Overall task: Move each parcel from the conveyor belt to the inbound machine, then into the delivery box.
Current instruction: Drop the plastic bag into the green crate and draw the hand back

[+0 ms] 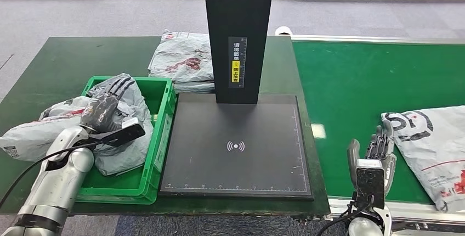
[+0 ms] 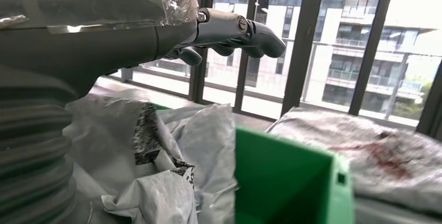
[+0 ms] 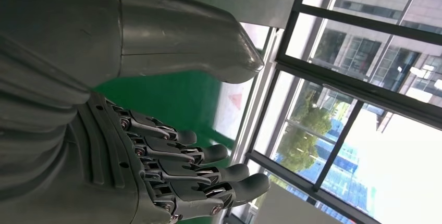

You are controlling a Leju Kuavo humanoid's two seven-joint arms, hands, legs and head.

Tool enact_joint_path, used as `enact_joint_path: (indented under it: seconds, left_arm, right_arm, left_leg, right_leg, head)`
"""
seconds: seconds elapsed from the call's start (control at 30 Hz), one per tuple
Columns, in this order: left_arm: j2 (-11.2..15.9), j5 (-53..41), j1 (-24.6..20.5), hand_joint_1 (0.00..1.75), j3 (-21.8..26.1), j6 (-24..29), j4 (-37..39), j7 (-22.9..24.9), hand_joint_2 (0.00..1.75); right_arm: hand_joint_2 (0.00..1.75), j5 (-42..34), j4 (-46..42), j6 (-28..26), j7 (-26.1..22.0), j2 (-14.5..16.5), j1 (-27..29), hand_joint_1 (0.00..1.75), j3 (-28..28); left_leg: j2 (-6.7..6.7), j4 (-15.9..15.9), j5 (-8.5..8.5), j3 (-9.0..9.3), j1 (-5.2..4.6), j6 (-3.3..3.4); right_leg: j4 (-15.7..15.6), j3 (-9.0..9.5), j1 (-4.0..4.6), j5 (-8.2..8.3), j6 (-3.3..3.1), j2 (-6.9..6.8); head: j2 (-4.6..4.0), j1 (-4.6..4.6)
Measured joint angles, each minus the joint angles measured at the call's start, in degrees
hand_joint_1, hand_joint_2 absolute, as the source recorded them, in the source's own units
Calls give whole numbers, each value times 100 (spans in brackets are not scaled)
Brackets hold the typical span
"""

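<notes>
Two hands, both holding nothing.

Left hand [image 1: 107, 106]: centre left of the head view, over the green box [image 1: 164, 90], fingers [image 2: 250, 30] stretched out and apart above the grey parcels [image 1: 123, 153] heaped inside. One bag [image 1: 24, 136] hangs over the box's left wall onto the worktop [image 1: 49, 66].

Right hand [image 1: 375, 156]: lower right, upright over the green belt [image 1: 340, 77], fingers [image 3: 208, 174] nearly straight, slightly apart, close beside but not touching the next parcel [image 1: 433, 137] at the right edge.

Scanner plate [image 1: 236, 148]: centre, bare. More bags [image 1: 183, 60] lie behind the box.

Risks, as judged:
- unevenly filled box; the overhanging bag may slide out if the left hand drags it on withdrawal;
- limp plastic may slip from a shallow grasp;
- parcel near the belt's edge may be pushed off.
</notes>
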Motion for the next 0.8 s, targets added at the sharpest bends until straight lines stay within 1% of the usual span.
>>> enact_joint_path:
  seconds: [0.1,0.17,0.23,0.3,0.37,0.5,0.63,0.8]
  left_arm:
    - [-71,430,-1,0,104,-28,-158,-158,175]
    - [-157,976,-1,0,236,-80,-277,-317,175]
    - [-282,1769,-4,0,407,-247,-426,-494,175]
    - [-421,2611,-18,0,571,-522,-580,-609,175]
    - [-529,3085,-37,0,663,-716,-697,-636,175]
    - [-651,3223,-51,0,733,-785,-825,-640,175]
    - [-716,3276,-52,0,787,-816,-877,-651,175]
    - [-839,3553,-82,0,760,-1082,-888,-700,175]
  right_arm:
    - [175,4,-15,0,7,8,17,0,0]
    - [87,8,-16,-1,20,15,18,0,0]
    - [0,29,-14,-14,48,21,-6,0,1]
    - [0,50,-5,-39,78,22,-60,0,2]
    - [0,53,9,-58,92,22,-119,0,4]
    - [0,53,39,-90,97,22,-170,0,7]
    - [0,52,52,-109,97,22,-179,0,7]
    - [0,7,97,-127,81,21,-245,0,26]
  left_leg:
    - [0,0,0,-1,0,0]
    - [-1,0,0,-2,0,0]
    - [-1,0,0,-2,-1,0]
    - [-2,0,0,-3,-1,1]
    - [-2,0,1,-2,-1,1]
    - [-2,0,1,-2,-1,1]
    - [-2,0,0,-2,0,1]
    - [0,0,0,-2,0,1]
  right_leg:
    - [0,0,0,0,0,0]
    - [0,0,0,0,0,0]
    - [0,1,-1,0,1,-1]
    - [-1,1,-1,2,2,-1]
    - [-1,2,-1,3,4,-1]
    - [0,2,-1,3,5,-1]
    - [0,1,0,3,4,-1]
    - [-1,-1,0,2,3,0]
  head:
    - [-1,0]
    - [-1,0]
    - [-1,0]
    - [-1,0]
    - [-1,0]
    - [-1,1]
    - [0,0]
    - [-2,0]
